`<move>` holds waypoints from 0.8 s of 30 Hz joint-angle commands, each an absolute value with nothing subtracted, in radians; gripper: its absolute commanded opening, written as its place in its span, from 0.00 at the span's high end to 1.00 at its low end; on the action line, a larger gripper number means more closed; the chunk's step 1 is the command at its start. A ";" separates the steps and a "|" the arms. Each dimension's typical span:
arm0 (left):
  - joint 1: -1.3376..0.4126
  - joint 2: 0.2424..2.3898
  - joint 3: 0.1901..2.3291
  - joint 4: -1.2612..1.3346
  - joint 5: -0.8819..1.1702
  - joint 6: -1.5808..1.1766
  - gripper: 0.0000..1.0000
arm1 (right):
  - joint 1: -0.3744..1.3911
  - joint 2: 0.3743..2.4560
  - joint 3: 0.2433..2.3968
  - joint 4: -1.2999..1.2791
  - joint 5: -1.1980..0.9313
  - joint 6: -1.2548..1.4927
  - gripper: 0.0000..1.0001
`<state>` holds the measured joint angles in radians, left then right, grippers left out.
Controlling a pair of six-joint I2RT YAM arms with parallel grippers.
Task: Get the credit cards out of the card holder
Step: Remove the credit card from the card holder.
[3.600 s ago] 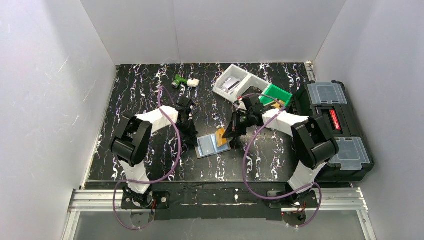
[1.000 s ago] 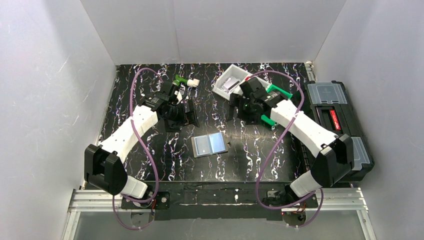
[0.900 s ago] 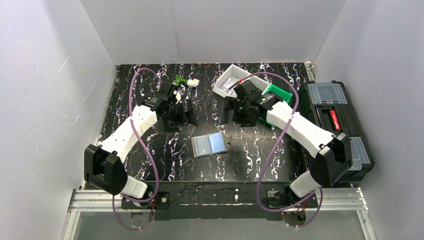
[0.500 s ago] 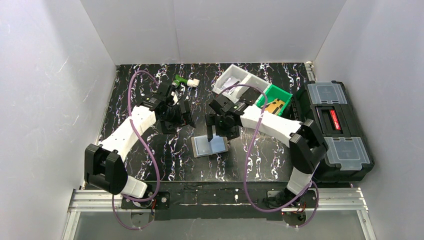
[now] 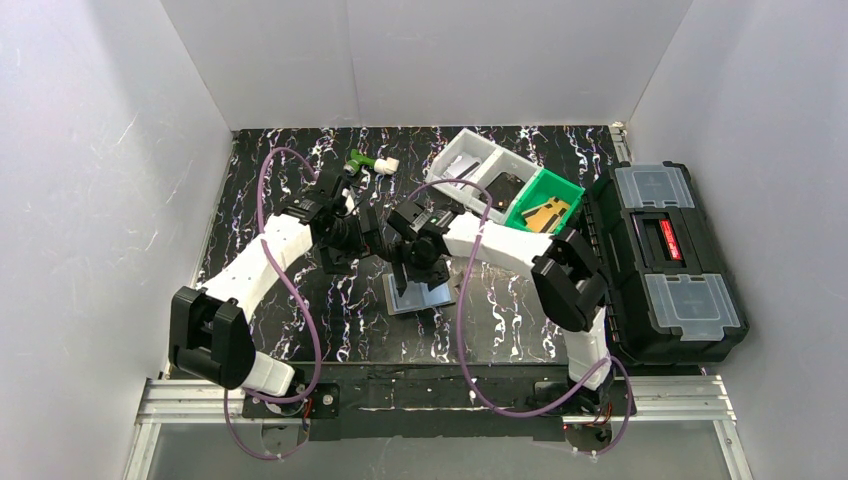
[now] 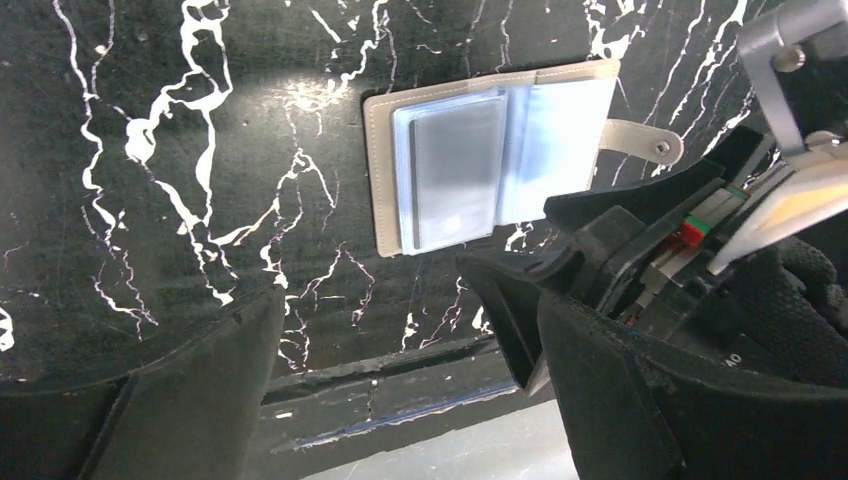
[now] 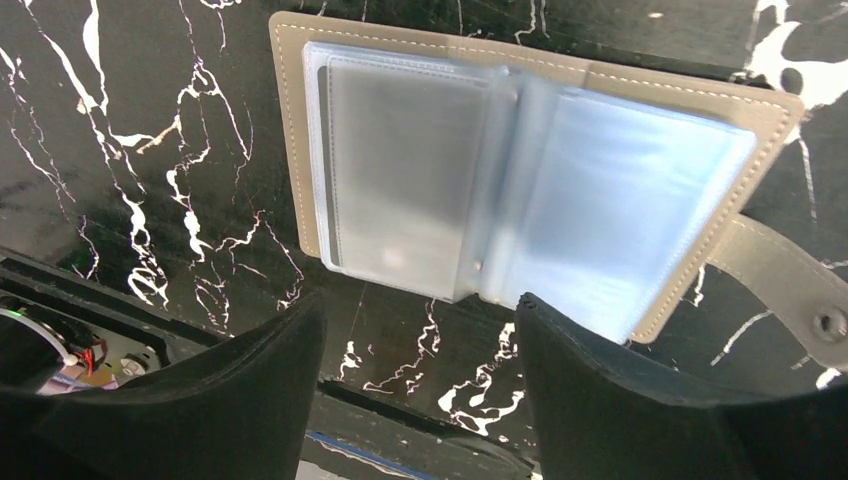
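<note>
Card holder [image 7: 520, 200]: lies open and flat on the black marbled table [image 5: 500, 320], clear sleeves facing up, snap strap [image 7: 790, 290] out to one side. Right gripper [image 7: 418, 310]: directly over the holder, jaws parted, nothing held. Left gripper [image 6: 375, 290]: just beside the holder, jaws spread wide, empty. Green bin [image 5: 570, 190] and white bin [image 5: 440, 165]: at the table's far right.

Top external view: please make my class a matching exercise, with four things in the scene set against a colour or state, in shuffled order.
Things:
1. card holder
2. toolbox
3. bin next to the toolbox
4. other bin

Colour or state:
a. green
b. lying open
c. white
d. black

Pairs: 1-b, 2-d, 3-a, 4-c
</note>
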<state>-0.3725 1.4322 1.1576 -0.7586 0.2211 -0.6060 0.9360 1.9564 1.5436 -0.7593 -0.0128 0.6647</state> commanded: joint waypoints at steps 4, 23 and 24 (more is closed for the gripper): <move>-0.339 1.389 1.167 -0.783 0.220 -0.596 0.02 | 0.948 2.047 1.637 -0.766 -0.059 0.640 0.25; -0.319 1.379 1.128 -0.757 0.258 -0.611 0.02 | 0.958 2.186 1.654 -0.796 -0.029 0.640 0.56; -0.318 1.383 1.122 -0.750 0.267 -0.615 0.02 | 0.957 2.181 1.648 -0.788 -0.036 0.640 0.58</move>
